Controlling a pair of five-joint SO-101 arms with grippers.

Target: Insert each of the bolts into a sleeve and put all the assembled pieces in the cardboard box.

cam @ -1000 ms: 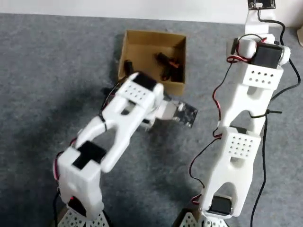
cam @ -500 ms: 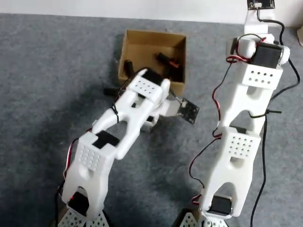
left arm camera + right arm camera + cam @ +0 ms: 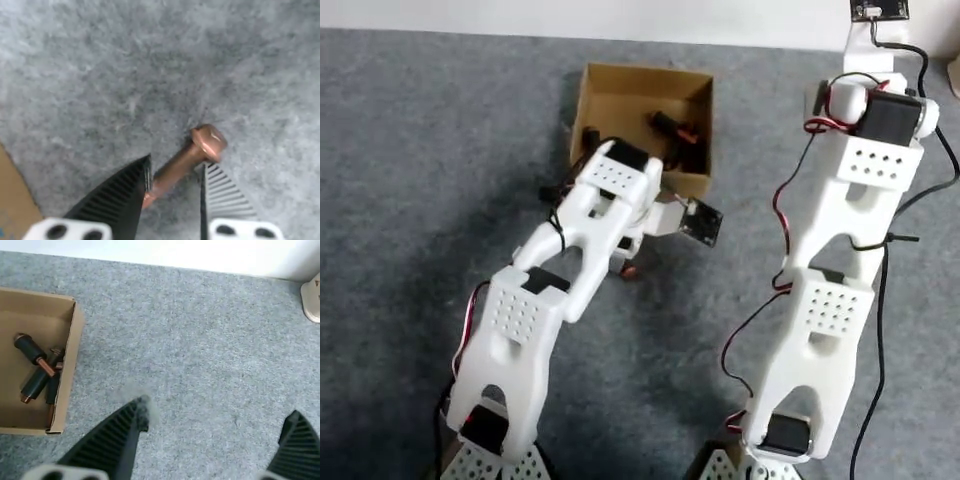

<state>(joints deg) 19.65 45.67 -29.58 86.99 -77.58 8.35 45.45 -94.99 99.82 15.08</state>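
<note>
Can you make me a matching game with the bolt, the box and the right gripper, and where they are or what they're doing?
Things:
1 bolt
2 box
3 right gripper

States:
A open, above bare carpet
B holds assembled pieces
C on the carpet between the left gripper fingers

Pairs: 1-C; 2-B; 3-A

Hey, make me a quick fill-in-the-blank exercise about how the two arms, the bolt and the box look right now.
1. The copper bolt lies between the fingers of the left gripper, and its visible shaft carries no black ____.
2. The right gripper holds nothing and its jaws stand wide ____.
3. The box holding the assembled pieces is made of ____.
Missing words: sleeve; open; cardboard.
</note>
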